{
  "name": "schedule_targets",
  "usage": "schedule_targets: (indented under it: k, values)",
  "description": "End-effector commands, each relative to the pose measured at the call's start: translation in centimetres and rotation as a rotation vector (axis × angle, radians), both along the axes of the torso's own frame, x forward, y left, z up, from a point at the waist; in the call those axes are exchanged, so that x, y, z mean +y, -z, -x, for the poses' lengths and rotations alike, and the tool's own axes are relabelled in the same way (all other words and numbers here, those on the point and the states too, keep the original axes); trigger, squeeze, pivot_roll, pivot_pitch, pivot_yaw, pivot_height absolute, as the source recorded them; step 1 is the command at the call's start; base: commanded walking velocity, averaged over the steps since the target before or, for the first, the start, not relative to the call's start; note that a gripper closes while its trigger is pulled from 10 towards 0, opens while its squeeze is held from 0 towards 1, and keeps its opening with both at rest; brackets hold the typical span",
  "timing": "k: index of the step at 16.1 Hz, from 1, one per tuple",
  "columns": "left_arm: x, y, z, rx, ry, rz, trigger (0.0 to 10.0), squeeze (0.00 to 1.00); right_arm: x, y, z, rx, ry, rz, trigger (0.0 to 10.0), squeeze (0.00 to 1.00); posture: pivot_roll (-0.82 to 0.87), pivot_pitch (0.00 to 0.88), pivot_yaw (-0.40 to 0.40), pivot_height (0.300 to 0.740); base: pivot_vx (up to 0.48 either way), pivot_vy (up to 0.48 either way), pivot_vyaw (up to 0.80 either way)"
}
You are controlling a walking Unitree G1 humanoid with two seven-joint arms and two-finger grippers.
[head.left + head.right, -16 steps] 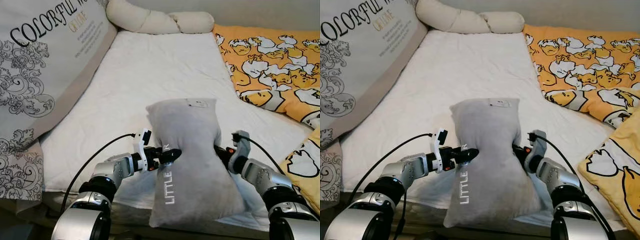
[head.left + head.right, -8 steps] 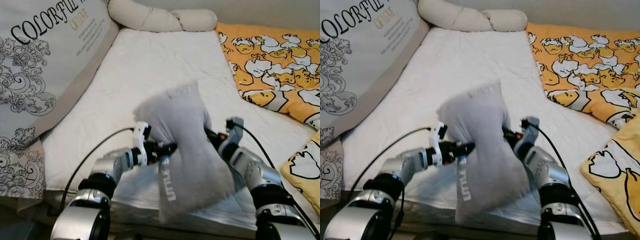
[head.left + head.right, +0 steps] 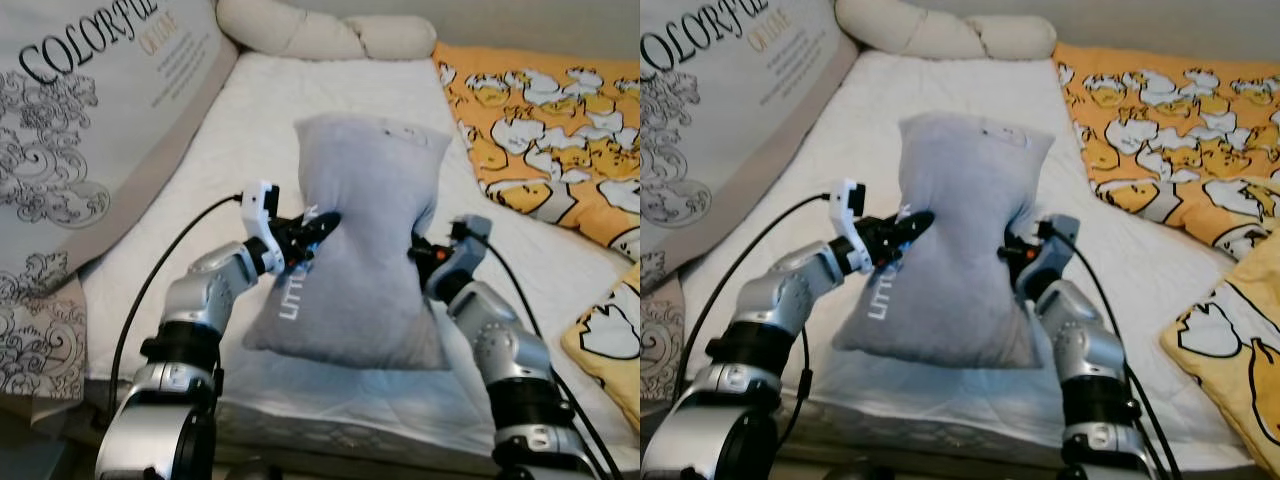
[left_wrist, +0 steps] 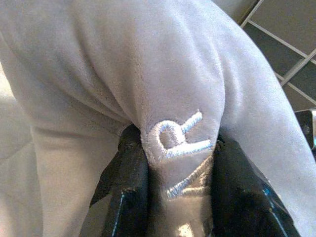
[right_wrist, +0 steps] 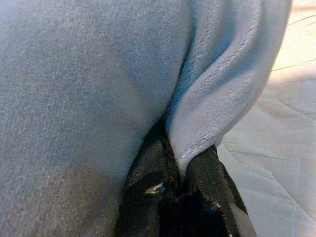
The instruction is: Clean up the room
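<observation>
A grey plush pillow point(image 3: 360, 240) with white embroidered lettering hangs lifted above the white mattress point(image 3: 300, 110), held between both arms. My left gripper point(image 3: 318, 226) is shut on a fold of its left edge, and the pinched fabric with the letter R point(image 4: 175, 138) bulges between its black fingers point(image 4: 129, 173). My right gripper point(image 3: 428, 252) is shut on a fold of the pillow's right edge point(image 5: 207, 123), with the fabric squeezed between its fingertips point(image 5: 153, 182).
A large grey cushion with black ornament and lettering point(image 3: 90, 130) leans along the left. A cream bolster point(image 3: 330, 35) lies at the head of the bed. A yellow duck-print quilt point(image 3: 540, 120) covers the right side, and another yellow cushion point(image 3: 610, 340) lies at the near right.
Both arms have raised the grey pillow and carried it forward over the mattress; it now hangs higher and more upright, tilted slightly, with its lower end back from the bed's front edge.
</observation>
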State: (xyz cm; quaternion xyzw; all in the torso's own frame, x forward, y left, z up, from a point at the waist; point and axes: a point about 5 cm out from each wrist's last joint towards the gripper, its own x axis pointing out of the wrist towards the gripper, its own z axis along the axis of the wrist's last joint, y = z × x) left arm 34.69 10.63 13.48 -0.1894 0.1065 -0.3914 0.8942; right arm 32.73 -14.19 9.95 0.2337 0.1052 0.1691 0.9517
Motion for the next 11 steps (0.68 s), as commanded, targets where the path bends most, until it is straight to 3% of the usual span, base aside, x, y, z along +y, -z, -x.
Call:
schedule_targets:
  k: [1, 3, 4, 5, 7, 9, 11]
  values:
    - [-0.7, -0.8, 0.1, -0.046, 0.027, -0.029, 0.0, 0.0, 1.0, -1.5, -0.2, -0.08, -0.021, 0.016, 0.0, 0.0, 0.02, 0.0, -0.018, 0.74, 0.0, 0.0, 0.0]
    - [0.0, -1.2, 0.3, -0.096, -0.029, -0.094, 0.0, 0.0, 1.4, -1.7, 0.2, -0.1, -0.019, 0.046, 0.0, 0.0, 0.01, 0.0, -0.013, 0.74, 0.0, 0.0, 0.0]
    - [0.3, -1.3, 0.7, -0.146, -0.075, -0.186, 0.0, 0.0, 1.5, -1.6, 1.0, -0.11, -0.01, 0.065, 0.0, 0.0, 0.01, 0.0, -0.011, 0.74, 0.0, 0.0, 0.0]
    - [0.3, -1.3, 0.8, -0.155, -0.084, -0.201, 0.0, 0.0, 1.5, -1.5, 1.1, -0.11, 0.0, 0.064, 0.0, 0.0, 0.01, 0.0, -0.011, 0.74, 0.0, 0.0, 0.0]
    - [0.4, -1.1, 1.5, -0.219, -0.102, -0.334, 0.0, 0.0, 1.2, -1.4, 1.4, -0.106, 0.056, 0.037, 0.0, 0.0, 0.04, 0.0, -0.021, 0.74, 0.0, 0.0, 0.0]
    - [0.7, -1.2, 1.7, -0.232, -0.136, -0.325, 0.0, 0.0, 1.5, -1.0, 1.4, -0.09, 0.087, 0.056, 0.0, 0.0, 0.05, 0.0, -0.033, 0.74, 0.0, 0.0, 0.0]
    - [1.3, -1.2, 1.8, -0.224, -0.21, -0.333, 0.0, 0.0, 1.9, -0.5, 1.8, -0.061, 0.124, 0.124, 9.3, 0.0, 0.04, 0.0, -0.029, 0.74, 0.0, 0.0, 0.0]
